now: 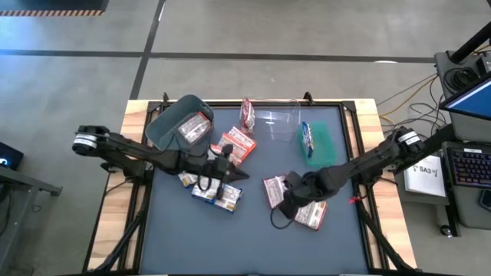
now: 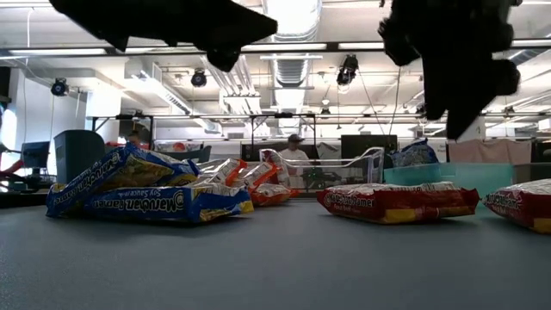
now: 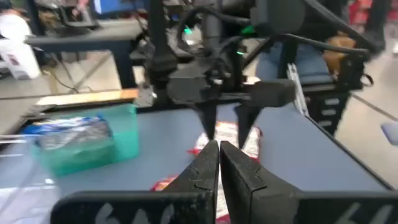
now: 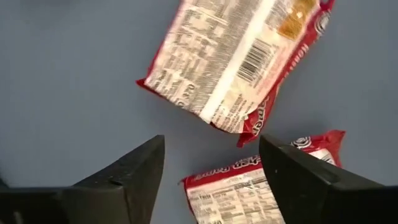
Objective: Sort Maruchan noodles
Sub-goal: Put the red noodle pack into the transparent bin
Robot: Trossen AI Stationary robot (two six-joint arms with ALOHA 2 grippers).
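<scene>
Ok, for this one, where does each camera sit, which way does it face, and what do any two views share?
High: overhead, straight down; both arms, left gripper, right gripper, teal bin.
Low: table height, level toward the room; both arms hang in overhead, blue packets, maroon packets.
Left wrist: past its shut fingers toward the right arm and teal bin.
Right wrist: down between open fingers at maroon packets.
Shared: teal bin, high and left wrist.

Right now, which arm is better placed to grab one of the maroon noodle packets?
Right. The right gripper is open, pointing down over the maroon packets, which lie flat on the table. The left gripper is shut, over by the blue packets.
</scene>
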